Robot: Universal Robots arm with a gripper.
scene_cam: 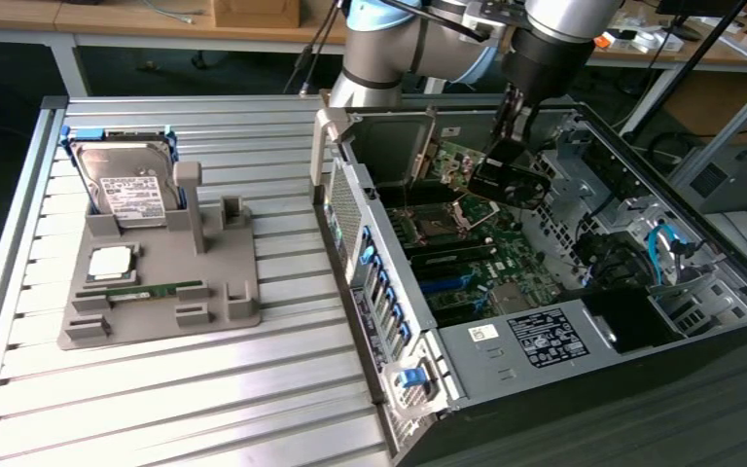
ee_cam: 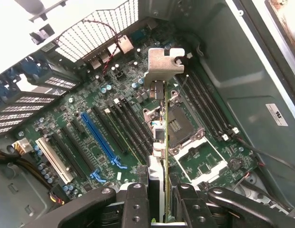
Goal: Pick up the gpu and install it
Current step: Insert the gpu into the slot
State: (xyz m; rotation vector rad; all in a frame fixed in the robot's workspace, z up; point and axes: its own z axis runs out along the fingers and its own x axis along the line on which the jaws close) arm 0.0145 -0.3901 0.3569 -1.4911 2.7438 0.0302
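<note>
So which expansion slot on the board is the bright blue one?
The long blue slot, between the white slot and the black slots.

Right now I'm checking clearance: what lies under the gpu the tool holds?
Under the gpu lies the motherboard: the empty CPU socket and expansion slots. The card's edge and tool cover what is directly beneath.

looks like a robotics lab or electronics workshop: slatted metal worktop (scene_cam: pixel 153 389), opened computer case (scene_cam: pixel 555 321) with bare motherboard (ee_cam: pixel 114 128), grey parts fixture (scene_cam: pixel 153 292), cluttered wooden benches (scene_cam: pixel 127 15) behind.
</note>
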